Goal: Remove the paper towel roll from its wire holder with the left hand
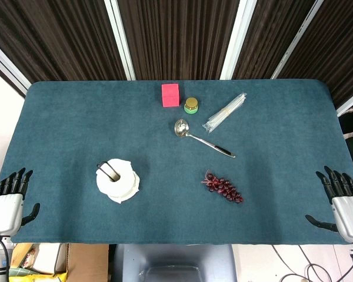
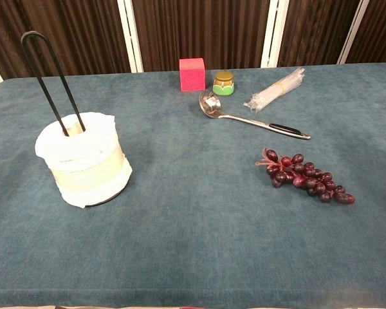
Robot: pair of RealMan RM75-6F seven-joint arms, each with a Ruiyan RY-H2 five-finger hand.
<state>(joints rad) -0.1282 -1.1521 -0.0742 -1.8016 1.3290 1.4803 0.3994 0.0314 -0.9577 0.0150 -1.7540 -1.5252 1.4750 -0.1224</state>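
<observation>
The paper towel roll point(image 2: 83, 159) hides the wire holder point(image 2: 48, 71) base; the chest view excludes both robot hands.

A white paper towel roll point(image 2: 83, 161) is sitting on a black wire holder point(image 2: 48, 71) over the teal desk point(image 2: 193, 244), near a pink cube point(image 2: 192, 74) and dark red grapes point(image 2: 305, 177).

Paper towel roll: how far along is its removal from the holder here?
Nothing is done yet. The paper towel roll sits on its wire holder, the loop through its core. The left hand hovers open above the table edge, empty. Reaching, gripping and lifting remain.
</observation>
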